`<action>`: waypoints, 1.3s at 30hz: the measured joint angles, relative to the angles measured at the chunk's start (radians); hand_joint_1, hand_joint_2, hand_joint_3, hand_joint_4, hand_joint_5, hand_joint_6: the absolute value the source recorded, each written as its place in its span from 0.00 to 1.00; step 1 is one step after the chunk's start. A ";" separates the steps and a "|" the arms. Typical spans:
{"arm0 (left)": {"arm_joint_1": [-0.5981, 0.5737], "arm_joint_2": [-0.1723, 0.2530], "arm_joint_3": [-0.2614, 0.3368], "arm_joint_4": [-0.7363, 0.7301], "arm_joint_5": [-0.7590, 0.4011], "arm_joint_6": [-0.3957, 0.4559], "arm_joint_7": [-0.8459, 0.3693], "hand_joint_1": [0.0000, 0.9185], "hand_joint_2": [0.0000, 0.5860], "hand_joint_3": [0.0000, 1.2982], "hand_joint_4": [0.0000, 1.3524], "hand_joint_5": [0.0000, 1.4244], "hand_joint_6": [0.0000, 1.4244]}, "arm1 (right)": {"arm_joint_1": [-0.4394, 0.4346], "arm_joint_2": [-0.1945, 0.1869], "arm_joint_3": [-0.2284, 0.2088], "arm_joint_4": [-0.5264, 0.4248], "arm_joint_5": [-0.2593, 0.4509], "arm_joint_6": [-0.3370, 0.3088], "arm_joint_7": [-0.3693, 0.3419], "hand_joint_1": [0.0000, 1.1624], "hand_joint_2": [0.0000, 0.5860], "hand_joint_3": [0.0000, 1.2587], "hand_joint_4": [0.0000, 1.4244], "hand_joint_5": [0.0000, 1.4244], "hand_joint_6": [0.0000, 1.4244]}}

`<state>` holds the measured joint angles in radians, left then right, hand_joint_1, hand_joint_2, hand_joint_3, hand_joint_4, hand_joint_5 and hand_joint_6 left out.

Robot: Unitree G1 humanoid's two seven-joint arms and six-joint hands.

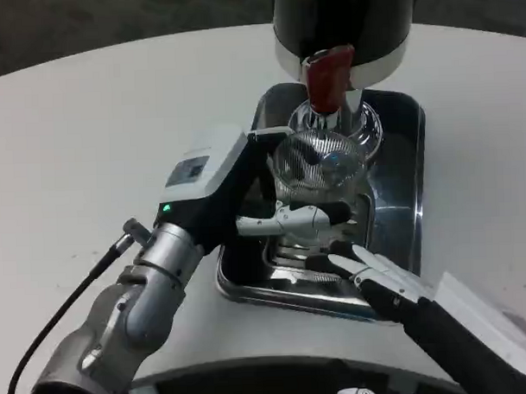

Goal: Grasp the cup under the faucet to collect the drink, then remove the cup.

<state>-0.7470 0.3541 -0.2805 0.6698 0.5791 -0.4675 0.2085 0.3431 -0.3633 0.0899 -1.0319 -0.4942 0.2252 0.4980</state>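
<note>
While the left hand (pixel 285 218) is wrapping its fingers around the clear ribbed glass cup (pixel 318 173) under the red-handled faucet (pixel 328 78), the open-fingered right hand (pixel 378 275) is waiting; slippery, fragile, best gripped mid-wall.

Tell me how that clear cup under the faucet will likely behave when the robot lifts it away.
The cup looks clear, thin and ribbed, so it may flex or slip if squeezed hard. The left hand wraps its side low down, and the cup is tall and open-topped, so tilting could spill. It sits in the metal tray, whose rim it must clear.
</note>
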 measured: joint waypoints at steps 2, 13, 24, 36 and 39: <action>-0.002 0.000 -0.006 0.000 0.000 0.000 0.000 0.76 0.47 0.63 0.61 0.58 0.33 | 0.005 0.000 -0.004 0.000 0.003 -0.008 -0.003 0.58 0.77 0.10 0.01 0.00 0.00; -0.002 0.003 -0.009 -0.001 -0.011 0.001 -0.001 0.87 0.18 0.57 0.48 0.49 0.31 | 0.015 0.000 -0.012 0.000 0.011 -0.017 -0.012 0.58 0.77 0.10 0.01 0.00 0.00; 0.015 0.025 -0.007 -0.011 -0.019 0.003 0.000 0.39 0.07 0.12 0.11 0.28 0.24 | 0.020 0.000 -0.010 0.000 0.012 -0.022 -0.023 0.58 0.77 0.10 0.01 0.00 0.00; 0.021 0.036 -0.009 -0.003 -0.024 0.000 -0.068 0.10 0.00 0.00 0.00 0.04 0.06 | 0.019 0.001 -0.005 0.000 0.013 -0.025 -0.027 0.58 0.77 0.11 0.02 0.00 0.00; 0.021 0.036 -0.009 0.002 -0.024 -0.001 -0.073 0.09 0.00 0.00 0.00 0.02 0.04 | 0.019 0.002 -0.004 0.000 0.013 -0.025 -0.030 0.58 0.77 0.11 0.02 0.00 0.00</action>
<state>-0.7264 0.3900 -0.2896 0.6718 0.5547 -0.4684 0.1353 0.3622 -0.3616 0.0854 -1.0318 -0.4812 0.2000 0.4683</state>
